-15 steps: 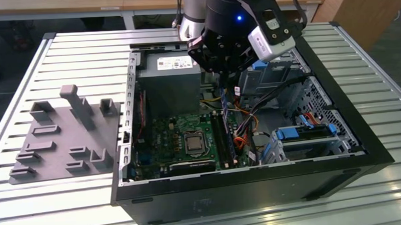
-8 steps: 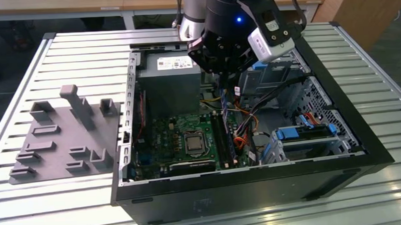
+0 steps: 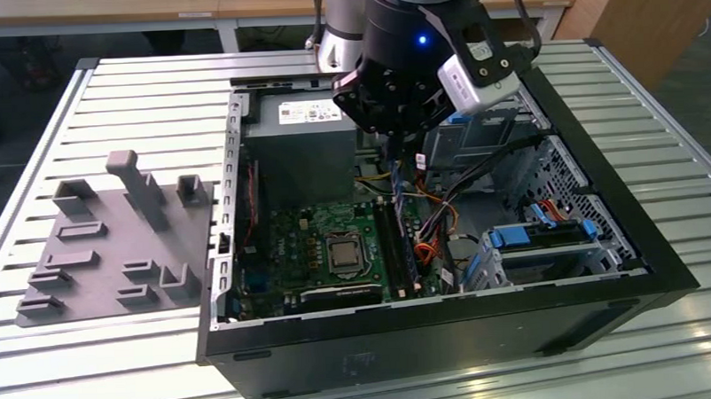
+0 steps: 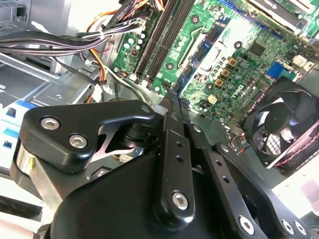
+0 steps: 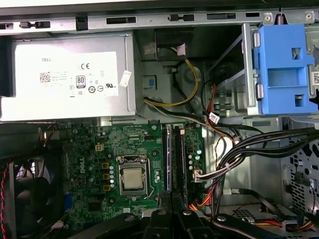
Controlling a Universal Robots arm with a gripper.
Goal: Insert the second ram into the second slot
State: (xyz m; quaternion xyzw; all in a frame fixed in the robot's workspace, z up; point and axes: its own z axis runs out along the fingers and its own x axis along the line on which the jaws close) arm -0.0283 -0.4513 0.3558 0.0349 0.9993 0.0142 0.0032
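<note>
As we read the exterior view, the gripper [image 3: 396, 187] hangs inside the open computer case [image 3: 654, 273], which sits open side up on the slatted table [image 3: 139, 92]. Its tips are high over the memory slots [image 3: 395, 247], along the edge of the green circuit board [image 3: 322, 245] nearer the exterior view's right.

Hand state: in the second wrist view the fingers [image 4: 169, 149] are drawn together into one narrow blade. We see a thin stick pinched by its end between them.

Task item: in the first wrist view a thin bluish stick, which we take for the second ram [image 5: 169, 159], hangs from the fingertips above the slot row. It is in line with the gripper tips. The tips hold it, and it is not yet seated.

Surroundings: the processor socket [image 5: 132, 177] is beside the slots. The grey power supply box [image 5: 70, 79] is beyond the board. A cable bundle [image 5: 249, 144] runs beneath the blue drive clip [image 5: 281, 69]. A fan [image 4: 284, 129] is at the board's left edge in the first wrist view. On the exterior view's left, a grey holder plate [image 3: 109, 252] lies on the table beside the case.
</note>
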